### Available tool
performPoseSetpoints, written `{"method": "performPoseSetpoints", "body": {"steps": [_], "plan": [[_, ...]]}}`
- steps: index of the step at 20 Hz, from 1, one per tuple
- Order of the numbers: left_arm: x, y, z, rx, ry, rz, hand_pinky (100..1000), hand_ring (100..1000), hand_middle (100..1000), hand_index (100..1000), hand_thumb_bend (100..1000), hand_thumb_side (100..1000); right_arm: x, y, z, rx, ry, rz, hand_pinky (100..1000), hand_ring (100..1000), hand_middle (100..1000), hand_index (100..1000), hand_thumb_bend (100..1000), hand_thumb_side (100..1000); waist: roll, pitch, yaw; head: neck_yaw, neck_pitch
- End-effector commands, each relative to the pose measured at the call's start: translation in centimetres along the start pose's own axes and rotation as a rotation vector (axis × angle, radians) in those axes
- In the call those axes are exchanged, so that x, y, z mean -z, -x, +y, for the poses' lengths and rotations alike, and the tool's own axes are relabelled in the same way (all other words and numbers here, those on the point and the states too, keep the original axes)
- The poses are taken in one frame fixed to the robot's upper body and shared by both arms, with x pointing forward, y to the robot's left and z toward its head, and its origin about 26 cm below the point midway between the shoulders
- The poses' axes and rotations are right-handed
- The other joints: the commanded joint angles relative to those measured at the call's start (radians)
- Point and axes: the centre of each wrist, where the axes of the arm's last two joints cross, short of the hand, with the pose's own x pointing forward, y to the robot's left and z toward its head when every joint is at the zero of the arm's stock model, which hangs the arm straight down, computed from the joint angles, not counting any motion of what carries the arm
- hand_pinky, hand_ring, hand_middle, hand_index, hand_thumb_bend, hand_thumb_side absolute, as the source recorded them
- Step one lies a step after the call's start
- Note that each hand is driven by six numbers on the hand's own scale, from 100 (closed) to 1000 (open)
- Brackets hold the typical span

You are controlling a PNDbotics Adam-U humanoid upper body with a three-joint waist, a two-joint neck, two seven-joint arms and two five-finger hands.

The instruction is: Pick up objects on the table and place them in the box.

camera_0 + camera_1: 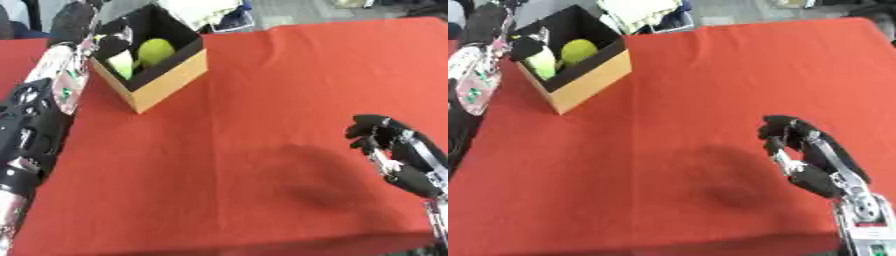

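We see the box (150, 64) at the upper left of the frame, black inside with tan cardboard walls, standing on the red cloth (262, 125) that covers the counter. Two things already lie in it: a round yellow-green ball (156, 51), and just beside it to the left a paler yellow-green object (122, 65) whose kind we cannot make out. Across the open cloth in both views we find nothing else waiting to be picked up; only a soft dark shadow falls on it at lower centre. We judge the task to be at or close to its end, with whatever is left lying outside what the views take in.

Our left arm runs up the left edge of the frame, and our left hand (525, 48) hangs over the box's left side, at or just inside its opening. It shows only as a dark shape, so we cannot tell how its fingers are set or whether they hold anything. Our right hand (798, 145) hovers at the lower right, well apart from the box, its fingers (773, 131) curled inward on nothing.
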Motion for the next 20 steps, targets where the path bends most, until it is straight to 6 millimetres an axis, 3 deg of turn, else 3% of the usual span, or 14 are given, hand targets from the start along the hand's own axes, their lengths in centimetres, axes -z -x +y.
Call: {"method": "performPoseSetpoints", "body": {"steps": [1,8,16,20], "plan": [[-0.1,-0.8,2.0,-0.039,-0.122,-0.107,736,729,723,867,100,684,0.3,-0.5,-0.4,-0.016,0.007,-0.020,652,721,677,839,100,470,-0.004,-0.013,0.004,-0.004,0.005],[-5.1,-3.9,-1.7,-0.242,-0.143,-0.290,685,630,616,799,100,695,0.3,-0.6,-0.7,-0.023,0.019,-0.029,652,722,677,839,100,470,-0.018,-0.008,0.031,-0.004,0.003],[-10.9,-5.1,-3.3,-0.531,-0.115,-0.372,672,617,597,783,100,712,0.5,-0.8,-0.7,-0.024,0.018,-0.044,652,722,678,839,100,497,-0.031,-0.011,0.045,0.012,0.002],[-13.5,-4.4,-3.2,-0.604,-0.096,-0.361,670,612,591,780,100,729,0.6,-0.9,-0.9,-0.027,0.023,-0.048,652,722,678,839,100,470,-0.029,-0.012,0.044,0.012,-0.002]]}}
